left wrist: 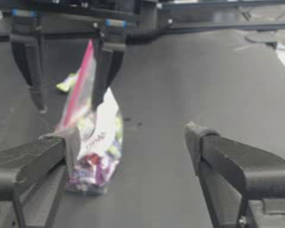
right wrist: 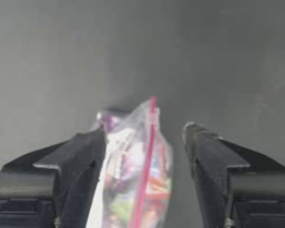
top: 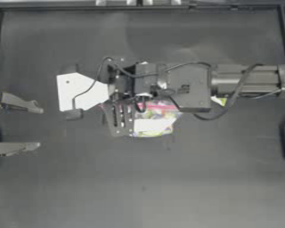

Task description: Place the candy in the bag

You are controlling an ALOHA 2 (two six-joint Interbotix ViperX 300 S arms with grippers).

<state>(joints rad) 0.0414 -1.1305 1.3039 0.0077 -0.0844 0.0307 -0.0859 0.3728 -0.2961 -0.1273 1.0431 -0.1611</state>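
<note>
While the right arm is stretched from the right side across the middle of the table (top: pixel 61 187), its gripper (top: pixel 122 116) is brought over the bag (top: pixel 154 119). The bag is seen between the spread jaws, its pink-red strip edge-on, but whether either jaw touches it cannot be told. The candy (left wrist: pixel 66 83) is glimpsed beyond the bag in the left wrist view, near the right gripper. The left gripper (top: pixel 27 127) is parked at the left edge, jaws wide apart, nothing held.
</note>
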